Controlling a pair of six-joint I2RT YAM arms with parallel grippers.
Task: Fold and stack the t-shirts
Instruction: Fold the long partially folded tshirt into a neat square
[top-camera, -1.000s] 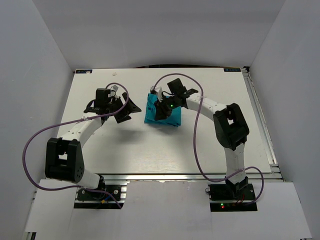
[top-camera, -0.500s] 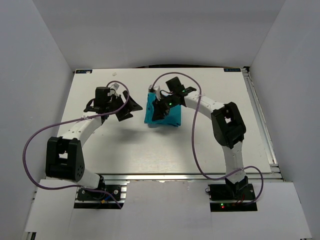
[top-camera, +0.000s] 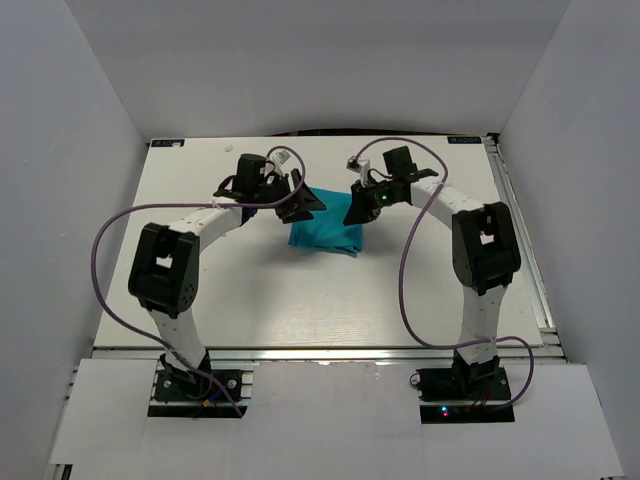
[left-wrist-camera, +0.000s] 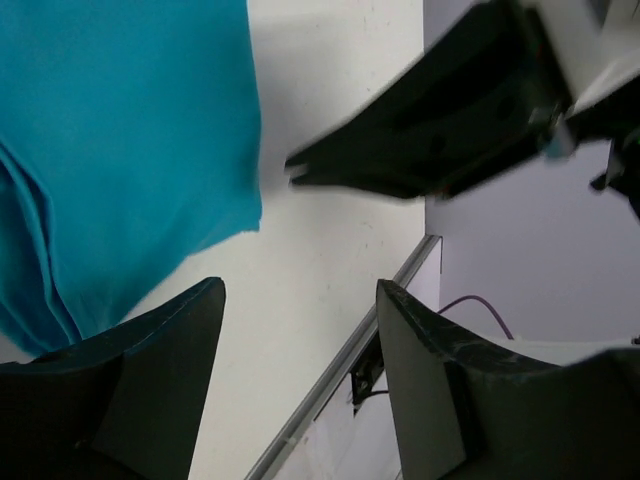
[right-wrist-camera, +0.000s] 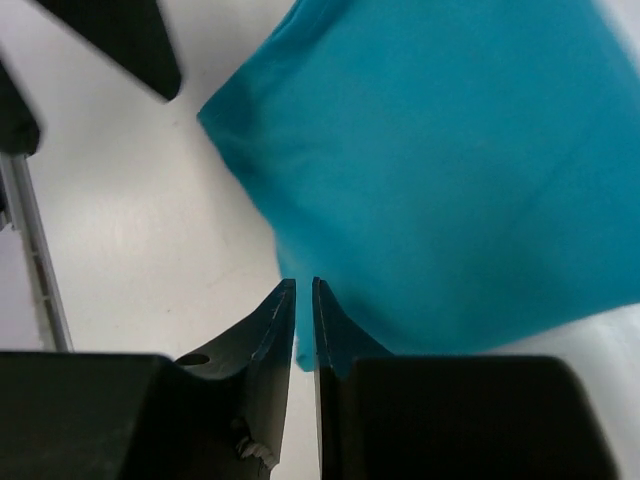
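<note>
The teal t-shirt (top-camera: 325, 236) lies folded into a small square at the middle back of the white table. It fills the upper left of the left wrist view (left-wrist-camera: 120, 150) and the upper right of the right wrist view (right-wrist-camera: 450, 170). My left gripper (top-camera: 303, 204) is open and empty, just off the shirt's far left corner (left-wrist-camera: 300, 300). My right gripper (top-camera: 358, 211) is shut with nothing in it, above the shirt's far right edge (right-wrist-camera: 303, 285). Each gripper shows in the other's wrist view, the right one (left-wrist-camera: 450, 130) and a left fingertip (right-wrist-camera: 120, 40).
The white table (top-camera: 250, 290) is boxed in by grey walls at the left, back and right. A metal rail (top-camera: 520, 230) runs along its right edge. Purple cables (top-camera: 400, 290) loop beside both arms.
My left arm has swung right and back, up to the shirt's far left corner. My right gripper has come off the shirt's top and moved right and back.
</note>
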